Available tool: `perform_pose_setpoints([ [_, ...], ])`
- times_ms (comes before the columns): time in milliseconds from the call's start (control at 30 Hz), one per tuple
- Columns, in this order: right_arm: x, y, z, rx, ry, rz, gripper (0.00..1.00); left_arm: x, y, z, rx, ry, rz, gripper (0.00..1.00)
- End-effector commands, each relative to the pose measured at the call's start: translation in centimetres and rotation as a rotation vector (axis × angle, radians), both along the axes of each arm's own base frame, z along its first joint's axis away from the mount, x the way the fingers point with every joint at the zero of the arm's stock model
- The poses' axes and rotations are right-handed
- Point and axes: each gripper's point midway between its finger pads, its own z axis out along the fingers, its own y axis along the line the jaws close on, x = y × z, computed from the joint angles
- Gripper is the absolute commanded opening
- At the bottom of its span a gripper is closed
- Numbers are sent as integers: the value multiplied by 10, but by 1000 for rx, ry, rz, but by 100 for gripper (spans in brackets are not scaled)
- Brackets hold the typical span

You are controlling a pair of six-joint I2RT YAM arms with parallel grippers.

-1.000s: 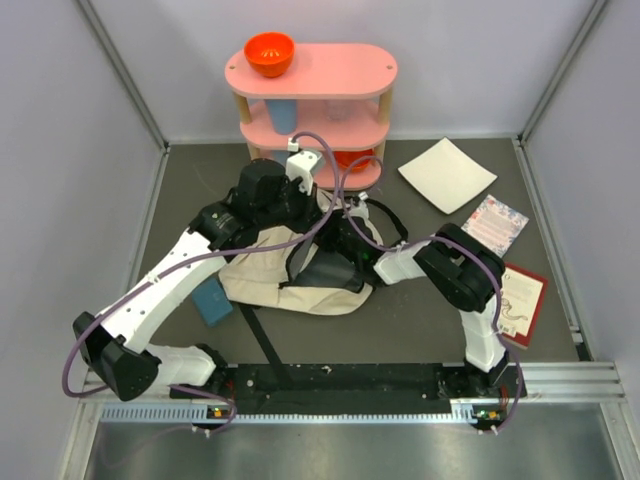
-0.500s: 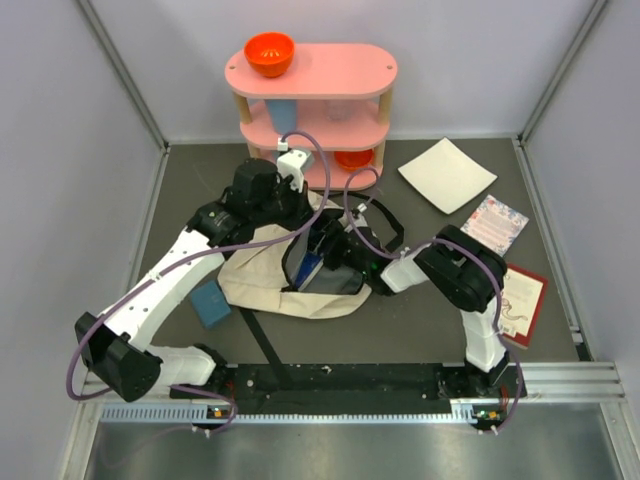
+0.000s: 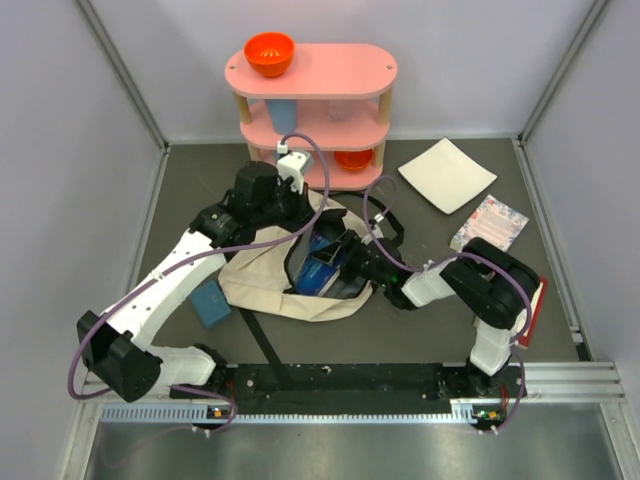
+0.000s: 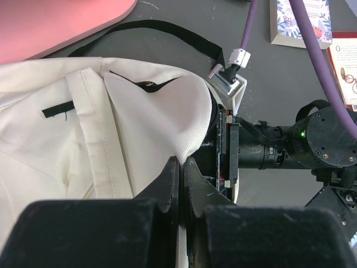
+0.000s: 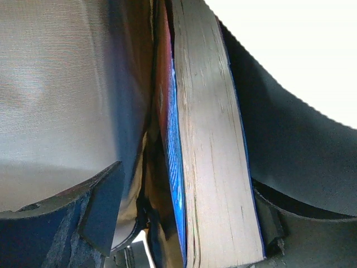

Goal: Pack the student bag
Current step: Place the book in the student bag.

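Observation:
The cream student bag lies mid-table with its mouth held open. My left gripper is shut on the cream fabric of the bag's rim, pinched between the fingertips of that gripper. My right gripper reaches into the bag's mouth beside a blue-covered book. In the right wrist view the book stands on edge against the right finger. The left finger is apart from it, so the right gripper is open. Grey bag lining is on the left.
A pink three-tier shelf with an orange bowl stands behind the bag. A white square sheet, a floral book and a red book lie to the right. A blue block lies left of the bag.
The right arm has shifted nearer to me in the bag's mouth with the blue book, its elbow dropping lower. The left gripper still holds the rim up, shifted slightly.

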Motion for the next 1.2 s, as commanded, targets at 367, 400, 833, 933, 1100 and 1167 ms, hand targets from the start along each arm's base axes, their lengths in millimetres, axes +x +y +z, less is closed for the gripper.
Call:
perform_pose_setpoints([
  [367,-1,-28,11,-236,62,-94,77,2,-9,24,-102,-66,-23,0],
  [400,-7,-30,5,-246,80,-87,77,2,-10,23,-102,-65,-25,0],
  [833,-34,0,29,-33,64,62,0,1,-15,19,-113,-51,-49,0],
  [933,-28,10,67,65,-49,88,0,-1,-15,20,-106,-54,-63,0],
  [1100,-14,35,108,204,-128,181,0,-8,-15,27,-87,-83,-123,0],
  [1167,-3,43,117,230,-143,206,0,-11,-16,30,-83,-101,-150,0],
])
